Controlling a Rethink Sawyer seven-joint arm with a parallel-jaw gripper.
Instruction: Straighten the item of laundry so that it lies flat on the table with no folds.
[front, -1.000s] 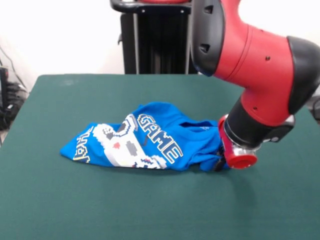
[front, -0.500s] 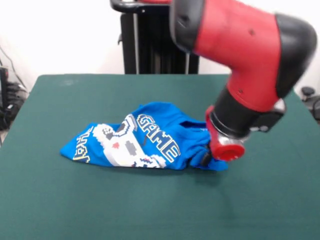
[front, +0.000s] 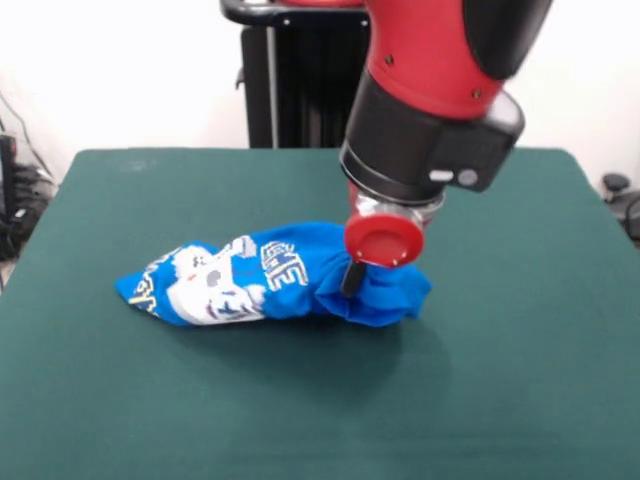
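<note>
The item of laundry (front: 262, 283), a bright blue T-shirt with a white pixel print, lies bunched and folded in the middle of the green table (front: 500, 390). Its left part rests on the cloth with the print crumpled. Its right end (front: 385, 292) is gathered into a lump around my gripper (front: 352, 284). The gripper hangs from the red and black arm, over the table, and is shut on that right end. One dark finger (front: 350, 274) shows under the red round part; the rest is hidden by fabric.
The black pedestal (front: 300, 90) stands behind the table's far edge. Cables and dark gear (front: 15, 200) lie beyond the left edge. Green table surface surrounds the shirt on all sides.
My gripper has moved up and to the left with the shirt's right end in it. The shirt has been pushed together, folding over itself and hiding much of the lettering.
</note>
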